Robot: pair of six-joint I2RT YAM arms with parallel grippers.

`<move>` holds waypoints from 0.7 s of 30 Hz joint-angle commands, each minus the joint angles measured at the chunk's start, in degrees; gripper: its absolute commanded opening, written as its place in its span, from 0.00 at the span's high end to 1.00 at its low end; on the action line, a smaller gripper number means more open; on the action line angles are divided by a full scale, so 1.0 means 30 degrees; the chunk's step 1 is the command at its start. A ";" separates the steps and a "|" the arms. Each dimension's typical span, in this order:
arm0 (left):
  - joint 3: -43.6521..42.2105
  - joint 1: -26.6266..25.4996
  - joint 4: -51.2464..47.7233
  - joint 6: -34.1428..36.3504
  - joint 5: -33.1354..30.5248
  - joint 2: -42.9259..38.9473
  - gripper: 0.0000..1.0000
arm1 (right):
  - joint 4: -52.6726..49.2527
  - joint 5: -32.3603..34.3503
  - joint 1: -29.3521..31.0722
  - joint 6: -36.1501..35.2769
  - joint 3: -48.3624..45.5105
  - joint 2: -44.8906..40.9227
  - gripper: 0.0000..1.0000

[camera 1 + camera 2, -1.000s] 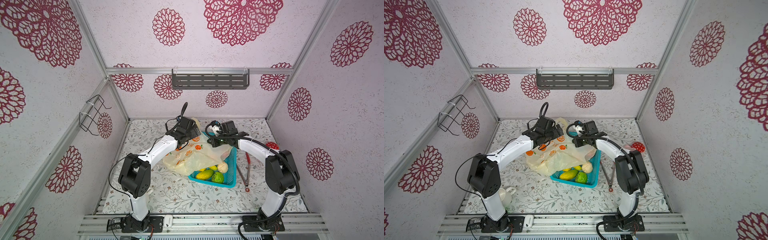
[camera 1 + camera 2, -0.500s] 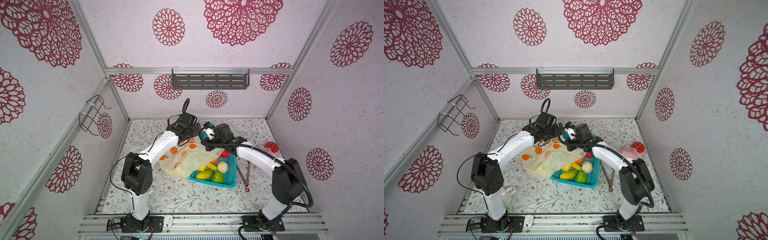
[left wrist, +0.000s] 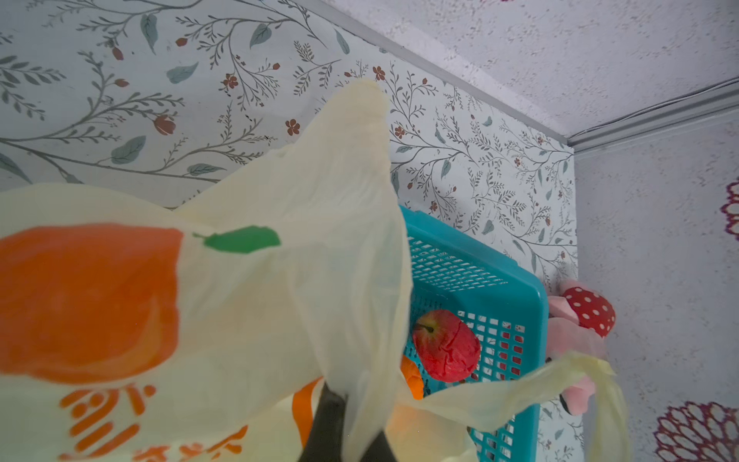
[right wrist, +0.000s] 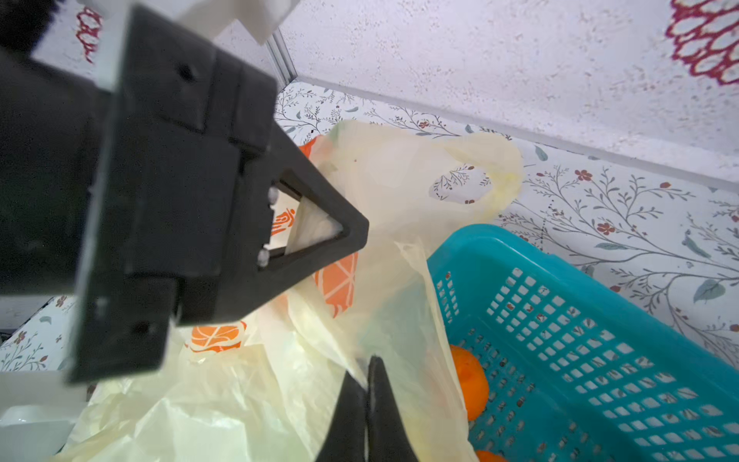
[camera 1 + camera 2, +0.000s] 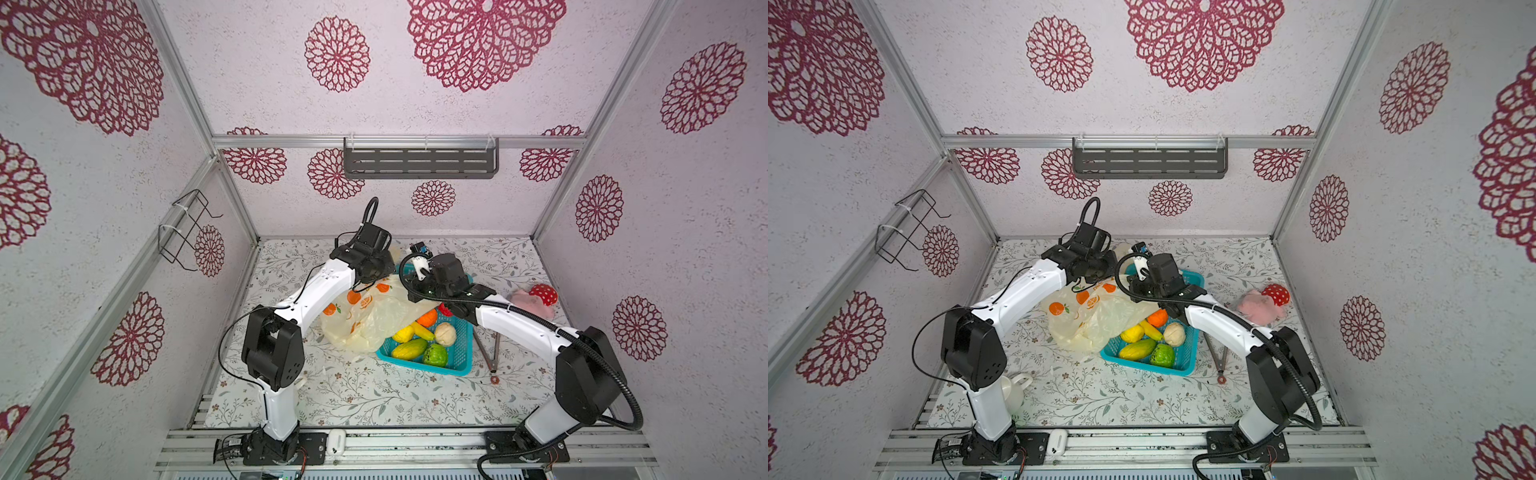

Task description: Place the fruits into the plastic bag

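Observation:
The plastic bag [image 5: 368,318], cream with printed oranges, lies crumpled over the left rim of the teal basket [image 5: 459,361] in both top views. The fruits sit in the basket: mango [image 5: 409,348], bumpy green ball [image 5: 435,354], cream round one [image 5: 445,333], banana [image 5: 422,331], orange [image 5: 427,318]. The red apple [image 3: 446,346] shows in the left wrist view. My left gripper [image 3: 354,416] is shut on a fold of the plastic bag [image 3: 240,300]. Close beside it, my right gripper [image 4: 370,362] is shut on another edge of the bag [image 4: 400,192].
A red spotted mushroom plush [image 5: 540,295] lies at the right wall. Metal tongs [image 5: 488,345] rest right of the basket. A white cup [image 5: 1017,386] stands behind the left arm's base. A grey shelf [image 5: 419,162] and a wire rack [image 5: 187,228] hang on the walls.
The left gripper's jaws have shut on the bag. The right gripper has drawn its edge of the bag up and leftward, uncovering more fruit in the basket.

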 commanded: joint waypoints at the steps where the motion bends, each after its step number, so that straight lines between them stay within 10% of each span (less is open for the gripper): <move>1: -0.0569 0.0956 0.1233 0.0814 0.0301 -0.1290 1.00 | 0.1765 0.1334 0.0107 0.1424 -0.0341 -0.1540 1.00; 3: -0.0988 0.1300 0.2026 0.1693 0.0317 -0.1897 1.00 | 0.2262 0.1391 0.0107 0.2005 -0.0724 -0.2017 0.92; 5: -0.1609 0.1663 0.3069 0.3049 0.0595 -0.2655 1.00 | 0.2662 0.1488 0.0108 0.2509 -0.1031 -0.2729 0.47; 8: -0.2404 0.2199 0.3833 0.5209 0.1653 -0.3589 1.00 | 0.3383 0.2480 0.0012 0.2690 -0.1398 -0.4097 0.24; 21: -0.5410 0.3140 0.4588 1.0467 0.3556 -0.7188 1.00 | -0.0520 0.5641 -0.3938 0.5852 -0.0854 -0.5937 0.15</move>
